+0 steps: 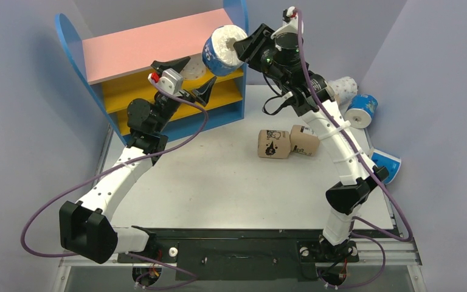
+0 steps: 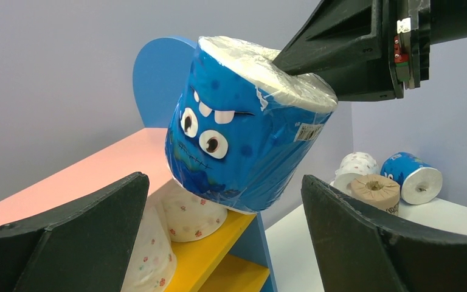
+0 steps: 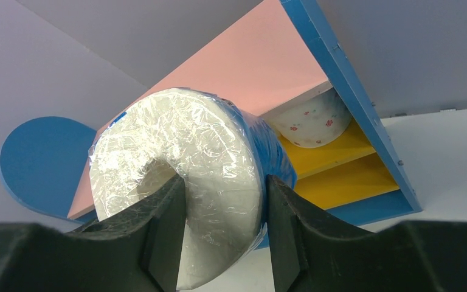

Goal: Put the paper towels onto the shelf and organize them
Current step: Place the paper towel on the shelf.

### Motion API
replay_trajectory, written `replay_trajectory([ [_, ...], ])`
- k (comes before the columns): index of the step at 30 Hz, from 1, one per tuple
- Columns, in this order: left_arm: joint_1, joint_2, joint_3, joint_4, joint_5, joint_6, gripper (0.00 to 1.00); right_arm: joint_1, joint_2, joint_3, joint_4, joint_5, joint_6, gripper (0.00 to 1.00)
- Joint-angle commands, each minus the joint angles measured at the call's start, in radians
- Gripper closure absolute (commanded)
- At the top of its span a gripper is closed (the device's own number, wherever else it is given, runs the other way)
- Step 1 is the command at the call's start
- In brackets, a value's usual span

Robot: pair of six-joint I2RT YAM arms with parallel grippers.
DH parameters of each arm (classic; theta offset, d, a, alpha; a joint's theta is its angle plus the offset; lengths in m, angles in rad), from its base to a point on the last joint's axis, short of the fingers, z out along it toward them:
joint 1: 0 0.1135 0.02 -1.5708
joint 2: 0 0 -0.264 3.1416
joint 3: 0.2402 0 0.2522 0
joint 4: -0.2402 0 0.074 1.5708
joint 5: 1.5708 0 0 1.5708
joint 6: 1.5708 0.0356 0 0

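My right gripper (image 1: 243, 47) (image 3: 224, 188) is shut on a blue-and-white paper towel roll (image 1: 222, 50) (image 3: 213, 158). One finger sits in its core and the other on its outer side. The roll (image 2: 243, 140) hangs tilted over the right end of the shelf (image 1: 140, 48), level with the pink top (image 3: 231, 73). Two white dotted rolls (image 2: 191, 213) (image 2: 149, 255) stand on the upper yellow board. My left gripper (image 1: 188, 76) (image 2: 224, 182) is open in front of that board, below the held roll, holding nothing.
Two tan printed rolls (image 1: 273, 144) (image 1: 304, 140) lie on the white table, right of centre. A white dotted roll (image 1: 343, 88) and a blue roll (image 1: 363, 109) lie at the far right. Another blue roll (image 1: 387, 164) sits at the right table edge behind my right arm.
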Motion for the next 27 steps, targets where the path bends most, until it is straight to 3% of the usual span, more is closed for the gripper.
replay_trajectory([
  [1,0.006,0.006,0.035,0.078,-0.022,0.002,0.04,0.007,-0.026,0.069,0.123,-0.002,0.025,0.79],
  [15,-0.002,0.110,0.068,0.153,-0.023,-0.012,0.04,0.004,0.044,0.095,0.204,0.027,0.025,0.79],
  [27,0.002,0.117,0.050,0.205,-0.112,0.031,0.04,-0.006,0.109,0.090,0.307,0.067,0.033,0.79],
])
